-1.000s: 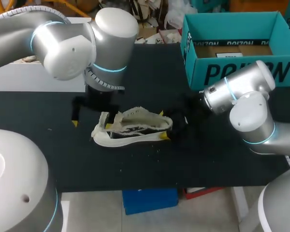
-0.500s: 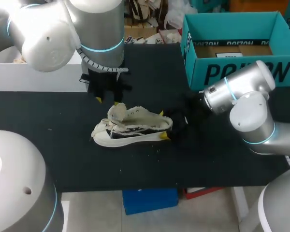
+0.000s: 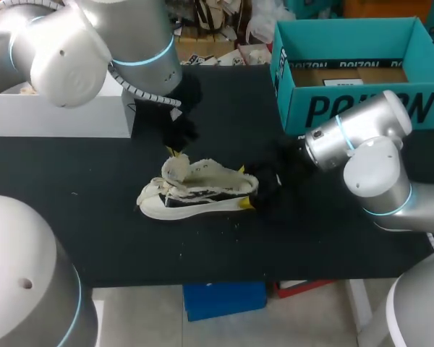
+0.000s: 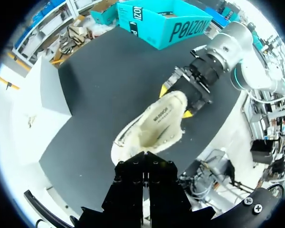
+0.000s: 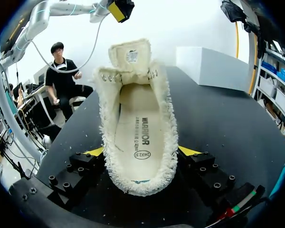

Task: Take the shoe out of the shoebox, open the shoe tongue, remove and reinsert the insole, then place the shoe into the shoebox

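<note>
Left hand shifted right, now above tongue of shoe; jaws shut. Right hand clamps heel. Shoe on bench centre, outside shoebox. Insole print shows only in wrist views.

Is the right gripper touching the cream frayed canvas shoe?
Touching. In the right wrist view the right gripper has its jaws pressed against both sides of the cream frayed canvas shoe at the heel, no gap.

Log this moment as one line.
shoe: on table, out of box | tongue: up | insole: in | right gripper: shut on shoe | left gripper: above tongue, shut
</note>
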Available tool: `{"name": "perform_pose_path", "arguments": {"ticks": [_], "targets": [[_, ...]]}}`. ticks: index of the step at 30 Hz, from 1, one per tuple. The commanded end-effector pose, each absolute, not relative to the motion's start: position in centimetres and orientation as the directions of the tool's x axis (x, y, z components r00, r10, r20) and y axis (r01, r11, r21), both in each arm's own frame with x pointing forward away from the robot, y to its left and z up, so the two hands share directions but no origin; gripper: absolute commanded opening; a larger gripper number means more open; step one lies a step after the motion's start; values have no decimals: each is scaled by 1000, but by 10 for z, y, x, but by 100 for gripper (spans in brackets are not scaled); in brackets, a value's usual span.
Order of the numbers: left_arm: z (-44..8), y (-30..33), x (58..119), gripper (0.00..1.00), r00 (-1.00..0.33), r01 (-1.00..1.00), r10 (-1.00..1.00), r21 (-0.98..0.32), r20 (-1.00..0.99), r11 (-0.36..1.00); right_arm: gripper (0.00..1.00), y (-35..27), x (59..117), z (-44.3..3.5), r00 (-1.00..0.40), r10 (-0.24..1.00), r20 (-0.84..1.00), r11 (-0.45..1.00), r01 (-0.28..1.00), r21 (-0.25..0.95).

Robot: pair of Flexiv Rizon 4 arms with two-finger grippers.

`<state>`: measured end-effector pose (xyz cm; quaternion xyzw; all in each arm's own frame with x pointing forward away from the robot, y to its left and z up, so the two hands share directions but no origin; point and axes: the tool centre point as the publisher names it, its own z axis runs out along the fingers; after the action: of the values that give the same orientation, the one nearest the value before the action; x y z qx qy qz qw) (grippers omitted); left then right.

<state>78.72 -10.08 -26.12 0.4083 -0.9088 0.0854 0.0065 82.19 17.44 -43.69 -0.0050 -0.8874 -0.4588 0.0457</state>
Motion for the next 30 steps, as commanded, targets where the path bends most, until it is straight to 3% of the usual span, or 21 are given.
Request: {"name": "perform_pose_path", "arguments": {"ticks": [1, 5, 7, 12, 30], "targets": [[-264, -95, 791, 0, -875, -398, -291, -232, 388, 888, 0, 174, 823, -441, -996, -31, 87, 581, 53, 812], [-264, -95, 791, 0, -875, -398, -291, -232, 388, 888, 0, 174, 823, -441, -996, -31, 87, 581, 53, 812], [-270, -99, 793, 0, -924, -269, -209, -158, 319, 950, 0, 174, 823, -441, -996, -31, 87, 581, 53, 812], [-271, -114, 792, 0, -929, -17, 74, -242, 364, 970, 0, 174, 823, -441, -996, -31, 87, 581, 53, 812], [-279, -117, 796, 0, -926, -65, 22, -217, 376, 974, 0, 174, 823, -441, -996, -31, 87, 581, 53, 812]]}}
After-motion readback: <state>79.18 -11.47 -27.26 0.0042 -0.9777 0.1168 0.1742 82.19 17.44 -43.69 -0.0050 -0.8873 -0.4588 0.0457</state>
